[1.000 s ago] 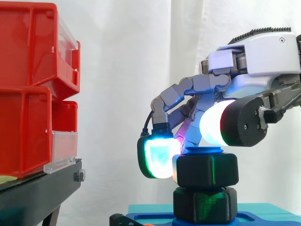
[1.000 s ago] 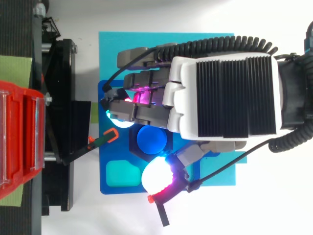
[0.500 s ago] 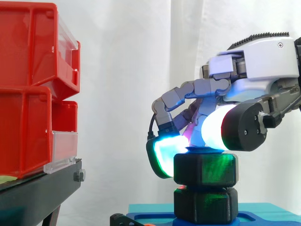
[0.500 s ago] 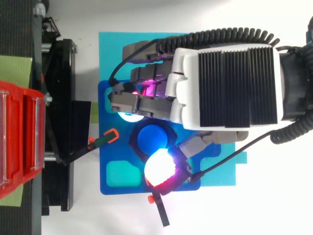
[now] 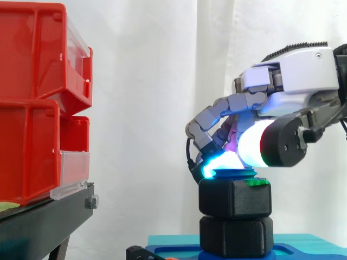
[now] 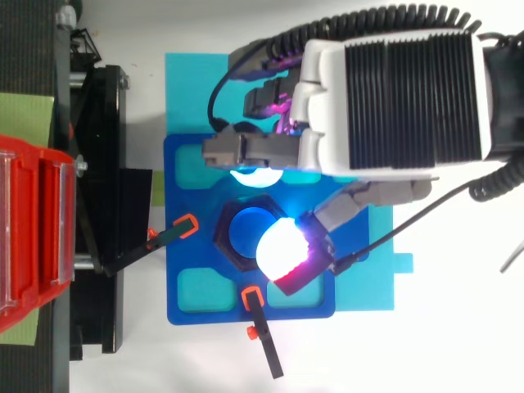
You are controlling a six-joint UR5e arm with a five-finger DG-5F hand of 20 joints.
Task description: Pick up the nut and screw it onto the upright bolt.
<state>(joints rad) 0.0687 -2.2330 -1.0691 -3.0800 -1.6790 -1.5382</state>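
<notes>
The nut (image 5: 235, 199) is already on the blue bolt (image 5: 233, 174), directly under the fingertips, so the step in hand looks like screwing it down, caught between two turns. The hand (image 5: 295, 70) is curled with nothing clamped. Its glowing pads (image 5: 250, 149) sit level with the nut's top face rather than round its flanks, and from above one pad overlaps the nut's rim while the cyan one stands just clear of it. The next move probably calls for lowering a little, closing the pads on opposite flats and twisting again without tilting the nut. There is one hand and one bolt. Two black hex pieces are stacked on the bolt, the nut and a lower nut (image 5: 235, 235) beneath it. One blue base (image 6: 174, 278) carries two orange-tipped clamps (image 6: 185, 226). Two red bins (image 5: 32, 103) stand stacked well beyond the fingertips.
</notes>
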